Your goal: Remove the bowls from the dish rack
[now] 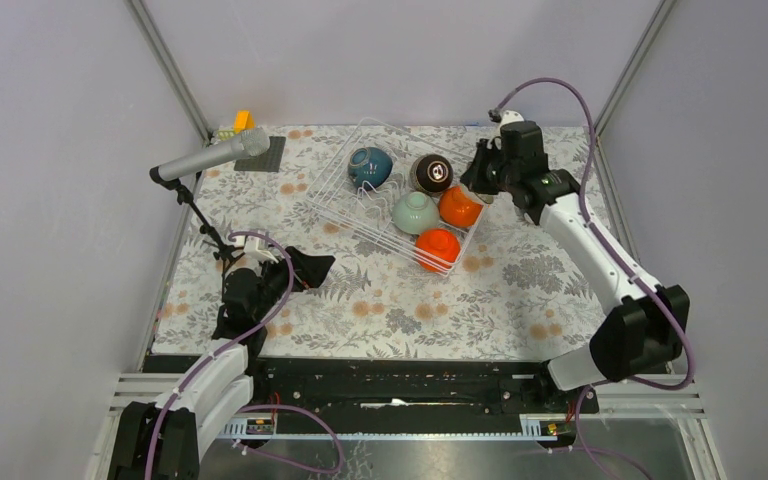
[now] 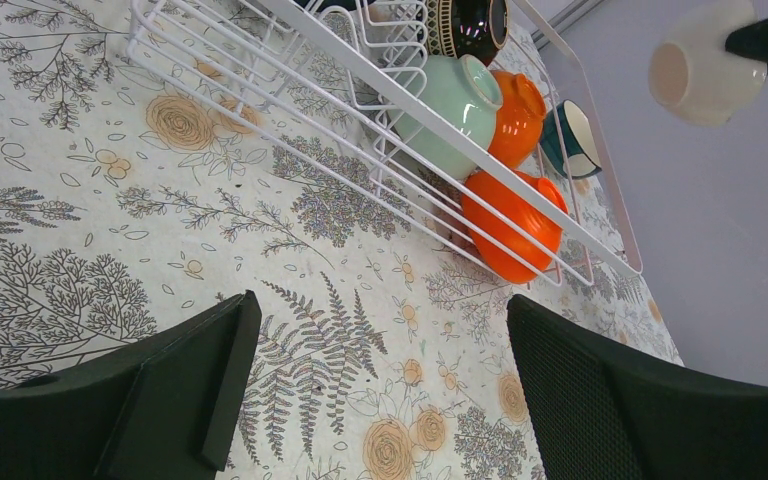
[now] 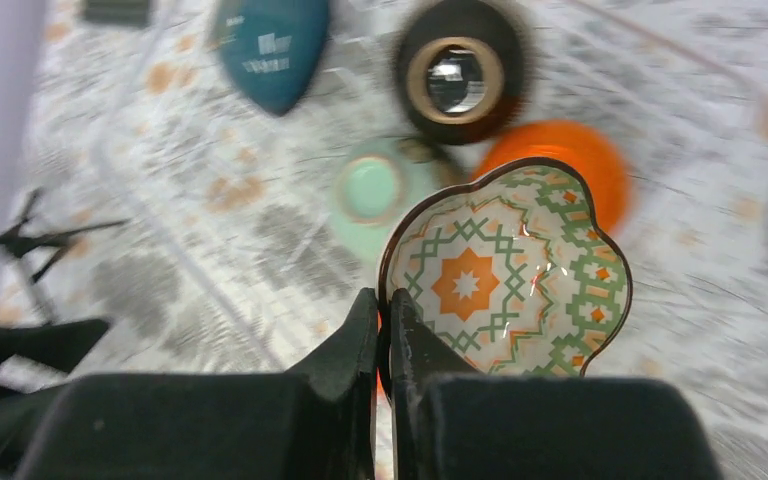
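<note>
- Top external view: I count five bowls in the one dish rack (image 1: 345,200), which stands on the flowered table (image 1: 520,300) toward its far side.
- By colour there is one dark teal bowl (image 1: 370,165), one dark brown bowl (image 1: 431,173) and one mint bowl (image 1: 415,212). There are two orange ones: the farther orange bowl (image 1: 459,206) touches the mint bowl, and the nearer orange bowl (image 1: 437,247) sits in the rack's near-right corner.
- Right wrist view (blurred): the right gripper (image 3: 385,325) has its jaws pressed together on the rim of a sixth bowl. This patterned bowl (image 3: 505,270) has a scalloped edge and a green-and-orange design inside. It hangs in the air above the rack, with the teal, brown, mint and one orange bowl below it.
- Left wrist view: the held bowl's outside is cream, and it is up beyond the rack's right end, clear of the wires.
- Same view: a seventh, teal-rimmed bowl (image 2: 570,140) with a pale inside shows past the farther orange bowl. I cannot tell whether it stands inside the rack or outside it.
- The left gripper (image 1: 305,268) has its jaws spread wide with nothing between them. It is low over the table, on the near side of the rack and well apart from it.
- Also in view are one microphone (image 1: 210,158) on a stand at the table's left edge and one dark mat (image 1: 265,155) at the far-left corner.
</note>
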Controlling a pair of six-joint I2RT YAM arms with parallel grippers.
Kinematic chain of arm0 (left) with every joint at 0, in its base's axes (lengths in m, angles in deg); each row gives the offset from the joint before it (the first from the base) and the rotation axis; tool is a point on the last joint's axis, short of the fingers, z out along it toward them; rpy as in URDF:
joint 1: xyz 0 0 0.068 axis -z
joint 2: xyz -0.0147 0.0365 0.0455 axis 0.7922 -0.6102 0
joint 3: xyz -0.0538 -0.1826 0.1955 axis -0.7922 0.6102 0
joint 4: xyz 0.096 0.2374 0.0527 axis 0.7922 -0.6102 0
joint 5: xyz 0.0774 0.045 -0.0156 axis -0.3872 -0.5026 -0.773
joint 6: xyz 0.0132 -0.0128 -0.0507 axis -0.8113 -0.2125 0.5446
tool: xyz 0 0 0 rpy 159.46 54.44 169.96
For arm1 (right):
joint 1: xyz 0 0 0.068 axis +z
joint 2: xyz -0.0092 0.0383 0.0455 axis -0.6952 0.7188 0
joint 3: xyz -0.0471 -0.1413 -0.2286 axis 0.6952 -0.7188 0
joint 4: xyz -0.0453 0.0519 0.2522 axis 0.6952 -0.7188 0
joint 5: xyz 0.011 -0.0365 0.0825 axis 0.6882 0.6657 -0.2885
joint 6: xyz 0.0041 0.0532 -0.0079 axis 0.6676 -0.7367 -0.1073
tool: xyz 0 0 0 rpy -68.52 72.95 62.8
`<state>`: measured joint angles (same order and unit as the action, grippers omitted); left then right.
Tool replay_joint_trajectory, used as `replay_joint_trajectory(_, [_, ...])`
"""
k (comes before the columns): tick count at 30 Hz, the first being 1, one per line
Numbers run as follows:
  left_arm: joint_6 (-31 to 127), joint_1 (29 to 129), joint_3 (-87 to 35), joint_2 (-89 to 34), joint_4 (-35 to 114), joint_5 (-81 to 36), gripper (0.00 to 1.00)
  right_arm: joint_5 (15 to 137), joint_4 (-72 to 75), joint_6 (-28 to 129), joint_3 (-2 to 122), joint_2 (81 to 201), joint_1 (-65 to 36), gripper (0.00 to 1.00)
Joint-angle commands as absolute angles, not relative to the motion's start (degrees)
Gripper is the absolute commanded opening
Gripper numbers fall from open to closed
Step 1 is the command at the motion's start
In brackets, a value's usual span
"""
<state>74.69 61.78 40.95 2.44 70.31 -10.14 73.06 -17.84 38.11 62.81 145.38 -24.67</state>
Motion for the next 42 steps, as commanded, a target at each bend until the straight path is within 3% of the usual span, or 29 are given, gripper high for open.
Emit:
replay_joint_trajectory(1, [74.0, 61.8, 40.6, 3.1, 72.2, -10.8, 0.99, 96.4, -21.9, 41.2, 58.7, 140.7, -24.6, 0.00])
replay_joint_trajectory(8, [73.9, 61.8, 40.7, 3.2, 71.9, -11.1, 0.99, 111.2, -20.2, 36.0, 49.8, 140.1, -24.7, 0.00])
replay_joint_trajectory(28, [73.8, 61.8, 40.6, 3.0, 71.8, -11.0, 0.99, 107.0, -17.7, 31.3, 49.1, 157.7, -27.4, 0.00])
replay_joint_trajectory(32, [73.8, 61.8, 40.6, 3.2, 71.7, -11.3, 0.99, 107.9, -18.2, 31.9, 49.3, 157.9, -27.4, 0.06])
replay_joint_trajectory(36, [73.8, 61.8, 40.6, 3.3, 71.5, -11.4, 0.99, 108.8, -18.5, 32.4, 49.2, 156.8, -27.4, 0.17])
replay_joint_trajectory(39, [73.8, 61.8, 40.6, 3.4, 71.5, -11.4, 0.99, 109.1, -19.2, 32.7, 49.3, 155.5, -27.4, 0.30])
replay_joint_trajectory(42, [73.8, 61.8, 40.6, 3.5, 71.4, -11.3, 0.99, 110.3, -20.4, 32.8, 49.5, 152.9, -27.4, 0.34])
